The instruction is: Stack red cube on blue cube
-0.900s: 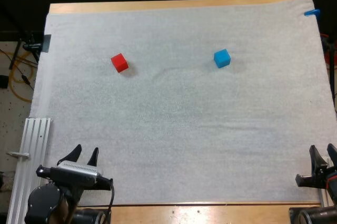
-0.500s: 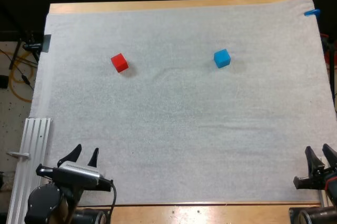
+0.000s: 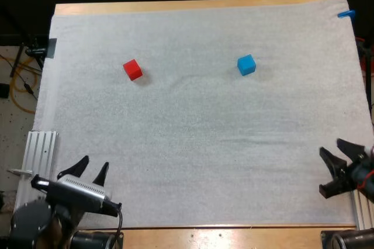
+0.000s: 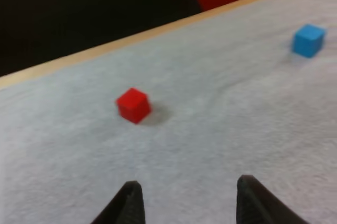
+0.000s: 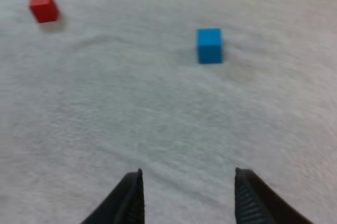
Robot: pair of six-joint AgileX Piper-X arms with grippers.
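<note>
Has brought the right end effector (image 3: 330, 146) inward from the edge of the white mat (image 3: 193, 144) over the last half second, now angled partly toward the red cube (image 3: 132, 69) but well apart from it, off to the near right. Holds its fingers spread, with nothing between them. Has eased the left end effector (image 3: 95, 162) slightly upward, on the near side of the red cube and also well apart from it. Spread too, pinching nothing, and looking straight at the red cube in the left wrist view.

Finds the red cube flat on the mat, untouched and unshifted. Puts the blue cube (image 3: 246, 64) well to the right of the red cube, about level with it from above, likewise unmoved.

Reads as the very start of the task: arms stirring, no approach committed, no pick made. Calls next for reaching over the red cube, closing on two opposite faces, lifting, carrying across to the blue cube and setting down square. Risks nudging the red cube across the soft mat, or landing it skewed and toppling off
</note>
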